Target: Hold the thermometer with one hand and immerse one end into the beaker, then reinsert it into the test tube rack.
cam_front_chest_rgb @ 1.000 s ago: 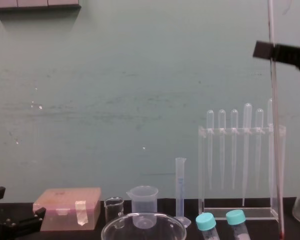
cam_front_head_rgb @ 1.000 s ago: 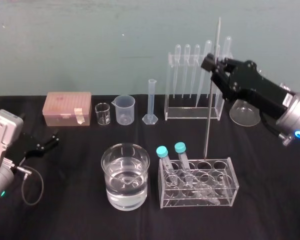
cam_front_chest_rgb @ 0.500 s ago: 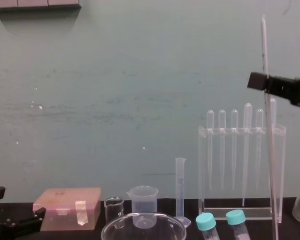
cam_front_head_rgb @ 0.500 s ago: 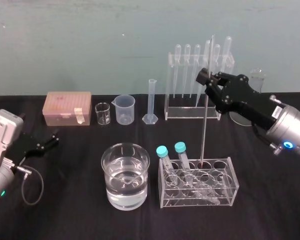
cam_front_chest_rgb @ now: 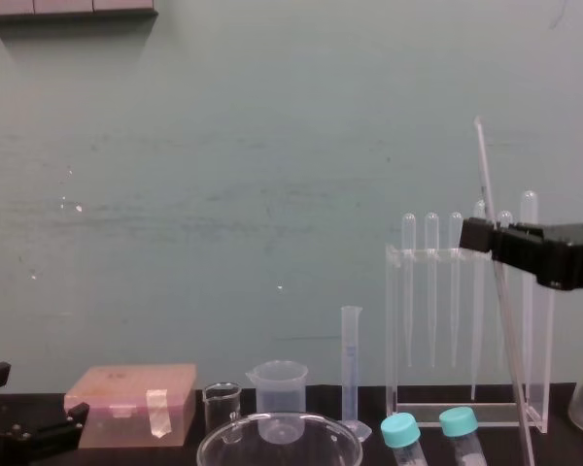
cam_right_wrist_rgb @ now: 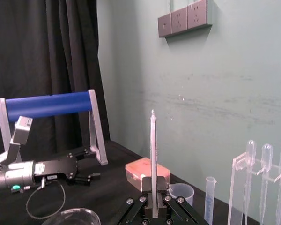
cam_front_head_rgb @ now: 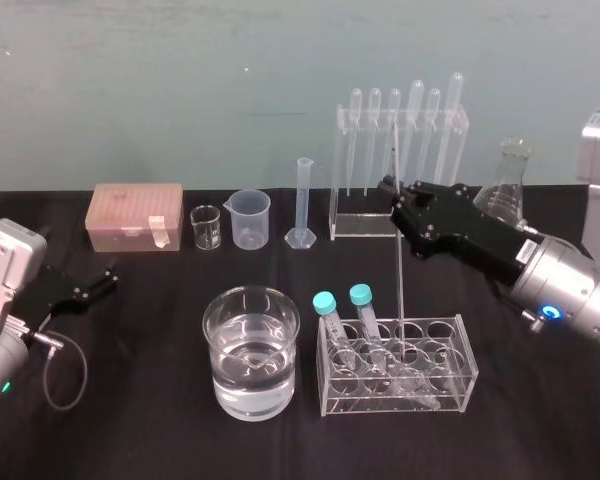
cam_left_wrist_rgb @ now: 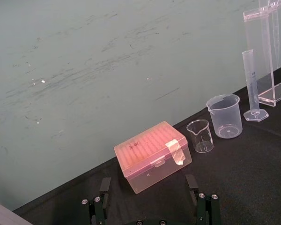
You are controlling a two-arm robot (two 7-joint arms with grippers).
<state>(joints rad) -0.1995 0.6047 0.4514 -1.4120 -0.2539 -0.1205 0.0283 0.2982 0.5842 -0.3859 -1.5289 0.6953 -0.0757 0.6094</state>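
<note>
We log: right gripper (cam_front_head_rgb: 392,190) jaws pinching thermometer (cam_front_head_rgb: 398,270) on its upper shaft | long axis near upright; lower end below jaws, at a test tube rack (cam_front_head_rgb: 465,350) well | left gripper (cam_front_head_rgb: 92,285) jaws spread, parked on desk, well apart

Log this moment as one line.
right pincer: shut on thermometer, tilted, lower end at low tube rack | left pincer: open, parked left | beaker: part-filled

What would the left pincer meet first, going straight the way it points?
Most likely the pink box, squarely ahead of the left pincer; depth unclear. The right pincer holds the thermometer farther right.
</note>
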